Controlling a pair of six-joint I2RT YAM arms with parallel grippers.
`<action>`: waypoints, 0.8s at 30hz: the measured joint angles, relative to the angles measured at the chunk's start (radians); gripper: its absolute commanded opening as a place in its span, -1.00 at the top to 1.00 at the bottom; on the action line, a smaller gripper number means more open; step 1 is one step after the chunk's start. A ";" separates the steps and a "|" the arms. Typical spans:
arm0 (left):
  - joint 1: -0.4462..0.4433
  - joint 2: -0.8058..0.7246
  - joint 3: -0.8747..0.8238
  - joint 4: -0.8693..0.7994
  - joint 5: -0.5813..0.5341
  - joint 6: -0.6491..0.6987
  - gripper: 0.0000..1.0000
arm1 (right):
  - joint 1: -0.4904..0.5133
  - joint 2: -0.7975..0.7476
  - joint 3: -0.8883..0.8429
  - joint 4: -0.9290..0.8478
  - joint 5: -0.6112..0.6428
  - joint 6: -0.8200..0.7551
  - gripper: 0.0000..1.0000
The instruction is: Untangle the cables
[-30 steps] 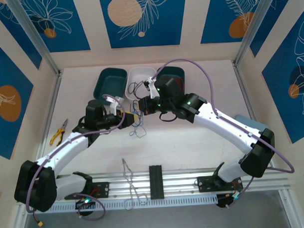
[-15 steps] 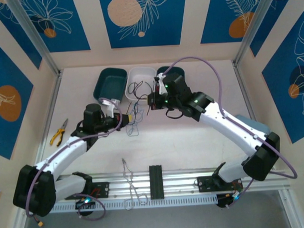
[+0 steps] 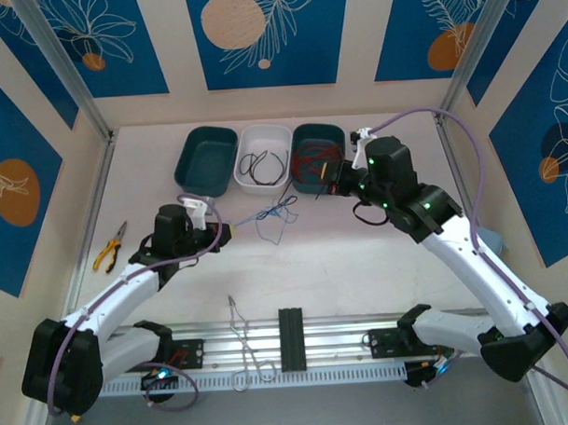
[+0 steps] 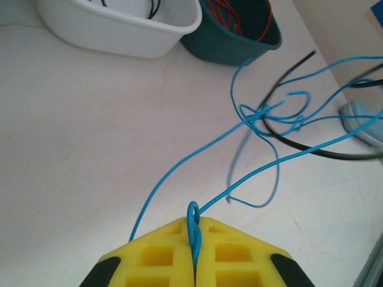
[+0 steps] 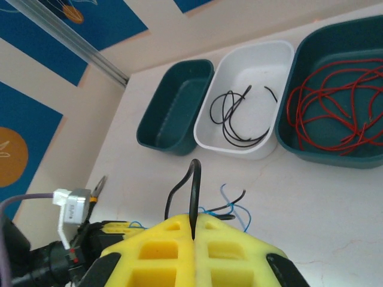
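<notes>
Left wrist view: left gripper (image 4: pixel 194 230) was clenched, its yellow pads pressed together on a bight of the blue cable (image 4: pixel 179 167). From the pads the cable ran diagonally, lower left to upper right of the frame, into a snarl of blue loops crossed by the black cable (image 4: pixel 287 140). One blue strand there was blurred. The black cable ran out past the right edge, one free end seen at the upper right.

Right wrist view: right gripper (image 5: pixel 194 224) was also clenched, grasping the black cable. The cable stood almost vertical above the pads, its top bending over to the left. The part below the pads was hidden.

Top view: the blue cable stretched roughly left to right across mid-table from the left gripper toward the right gripper. The black cable was thin but partly visible there.

Upper part of the right wrist frame: empty teal tray (image 5: pixel 167 119), then white tray (image 5: pixel 230 145) holding loose black strands (image 5: pixel 236 110), then right teal tray (image 5: pixel 335 158) holding coiled red cables (image 5: pixel 335 95), its right side cut off.
</notes>
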 measured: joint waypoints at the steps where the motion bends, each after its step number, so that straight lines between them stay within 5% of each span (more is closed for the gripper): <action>1: 0.000 0.003 0.000 -0.003 -0.009 0.000 1.00 | -0.005 -0.011 0.001 -0.003 -0.006 0.000 1.00; 24: 0.079 0.125 -0.047 -0.036 -0.167 -0.057 1.00 | -0.092 -0.135 0.264 -0.185 0.052 -0.132 1.00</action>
